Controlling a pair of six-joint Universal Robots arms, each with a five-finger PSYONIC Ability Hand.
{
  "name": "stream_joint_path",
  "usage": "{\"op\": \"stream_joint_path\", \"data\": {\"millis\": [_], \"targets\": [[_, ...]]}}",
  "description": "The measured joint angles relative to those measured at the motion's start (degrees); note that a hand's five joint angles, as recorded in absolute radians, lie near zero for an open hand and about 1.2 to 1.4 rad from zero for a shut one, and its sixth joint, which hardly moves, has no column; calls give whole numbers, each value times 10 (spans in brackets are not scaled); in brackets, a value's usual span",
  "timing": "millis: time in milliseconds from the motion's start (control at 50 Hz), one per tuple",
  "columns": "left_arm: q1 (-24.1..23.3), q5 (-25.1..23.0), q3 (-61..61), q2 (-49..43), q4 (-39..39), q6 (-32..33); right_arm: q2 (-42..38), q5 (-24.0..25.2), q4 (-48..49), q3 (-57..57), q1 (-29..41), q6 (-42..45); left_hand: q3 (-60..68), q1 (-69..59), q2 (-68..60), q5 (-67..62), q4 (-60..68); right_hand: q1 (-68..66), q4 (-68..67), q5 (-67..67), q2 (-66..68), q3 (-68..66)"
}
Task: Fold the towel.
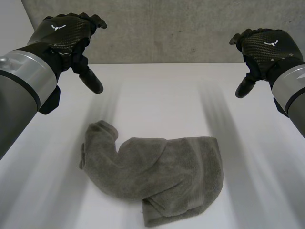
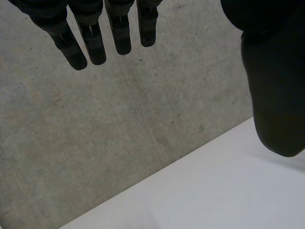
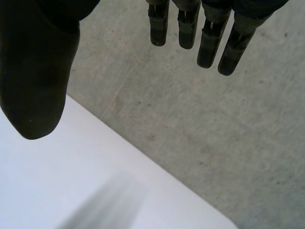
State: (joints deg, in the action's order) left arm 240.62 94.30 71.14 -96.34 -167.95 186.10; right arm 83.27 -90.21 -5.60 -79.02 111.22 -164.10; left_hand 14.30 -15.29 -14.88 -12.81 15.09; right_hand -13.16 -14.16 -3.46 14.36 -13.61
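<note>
A grey-green towel (image 1: pixel 157 179) lies crumpled in a loose heap on the white table (image 1: pixel 162 95), near its front edge. My left hand (image 1: pixel 66 36) hangs high above the table's far left, well apart from the towel, open and empty. In the left wrist view its fingers (image 2: pixel 95 40) reach straight out, with the thumb (image 2: pixel 274 95) set wide of them. My right hand (image 1: pixel 264 47) hovers at the far right, also open and empty. In the right wrist view its fingers (image 3: pixel 200 33) are straight and its thumb (image 3: pixel 35 76) stands apart.
A grey concrete wall (image 1: pixel 176 28) rises just behind the table's far edge (image 1: pixel 167 63). Both wrist views look past the fingertips at that wall (image 2: pixel 95 143) and at a strip of white table (image 3: pixel 71 191).
</note>
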Motion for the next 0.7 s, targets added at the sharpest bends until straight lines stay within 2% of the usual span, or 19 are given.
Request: {"op": "stream_joint_path", "data": {"millis": [260, 560, 700], "targets": [[3, -3, -18, -11, 36, 2, -9, 9, -17, 15, -8, -22, -2, 1, 0, 0, 0, 0, 0, 0, 0, 0], [7, -9, -15, -22, 34, 7, -11, 13, -13, 14, -5, -17, -2, 1, 0, 0, 0, 0, 0, 0, 0, 0], [14, -12, -8, -58, 33, 18, -47, 51, -39, 14, -2, -6, -3, 1, 2, 1, 0, 0, 0, 0, 0, 0]]}}
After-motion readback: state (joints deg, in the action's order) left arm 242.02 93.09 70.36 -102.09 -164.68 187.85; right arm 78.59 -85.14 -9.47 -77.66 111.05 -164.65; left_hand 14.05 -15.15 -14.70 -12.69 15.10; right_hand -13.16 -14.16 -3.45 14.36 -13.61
